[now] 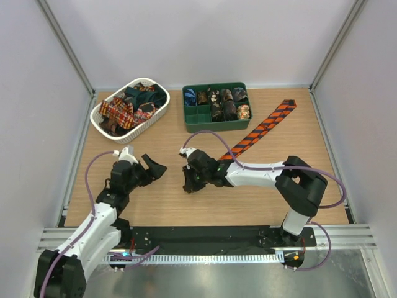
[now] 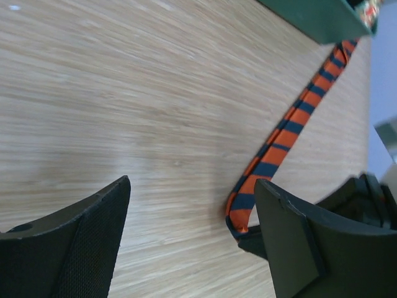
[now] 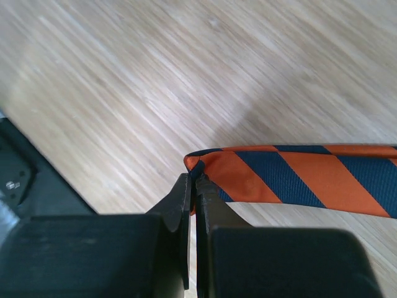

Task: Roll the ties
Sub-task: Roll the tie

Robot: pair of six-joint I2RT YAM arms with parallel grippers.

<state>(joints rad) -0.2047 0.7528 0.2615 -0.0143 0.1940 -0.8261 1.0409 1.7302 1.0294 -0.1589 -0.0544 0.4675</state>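
Note:
An orange-and-black striped tie point(image 1: 260, 131) lies diagonally on the wooden table, its wide pointed end at the far right. My right gripper point(image 1: 189, 182) is shut on the tie's narrow folded end point(image 3: 205, 169), held just above the table near the middle. In the left wrist view the tie point(image 2: 291, 127) runs up to the right, its folded end in the right gripper's jaws. My left gripper point(image 1: 151, 167) is open and empty, a little left of the right gripper, its fingers point(image 2: 80, 242) wide apart over bare wood.
A white oval slotted basket point(image 1: 103, 121) at the back left holds several loose ties, red plaid and dark green among them. A green compartment tray point(image 1: 214, 125) at the back centre holds several rolled ties. Grey walls enclose the table.

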